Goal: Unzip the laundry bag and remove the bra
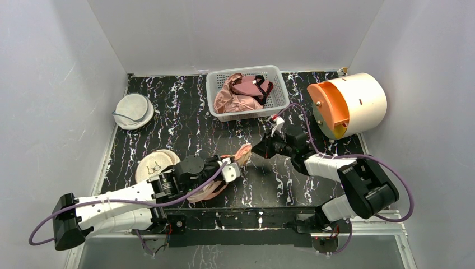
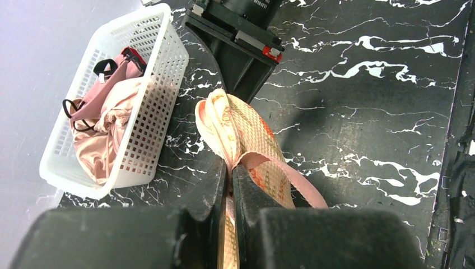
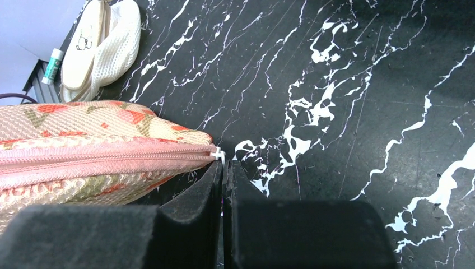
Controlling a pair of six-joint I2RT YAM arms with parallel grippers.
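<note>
left end effector: closed on the laundry bag, jaws pinching its fabric edge with pink zip tape running out beside them
right end effector: closed, fingers pressed together; tips sit right at the white zip pull at the bag's end. Can't tell if the pull is actually pinched
laundry bag: middle of the worktop, toward the near edge, stretched between the two end effectors; in the top view one end is at the right end effector and the rest runs back under the left arm
bag pose: on edge in the left wrist view, peach print side showing, folded over above the jaws
zip: pink teeth meshed along the whole run visible in the right wrist view
basket: white, at the far edge, well apart from the bag; holds a pink satin garment and a maroon bra
cream mesh pouch: just beside the left arm, on its left
white pouch: far left, by the wall
drum: orange and cream, far right, lying on its side
</note>
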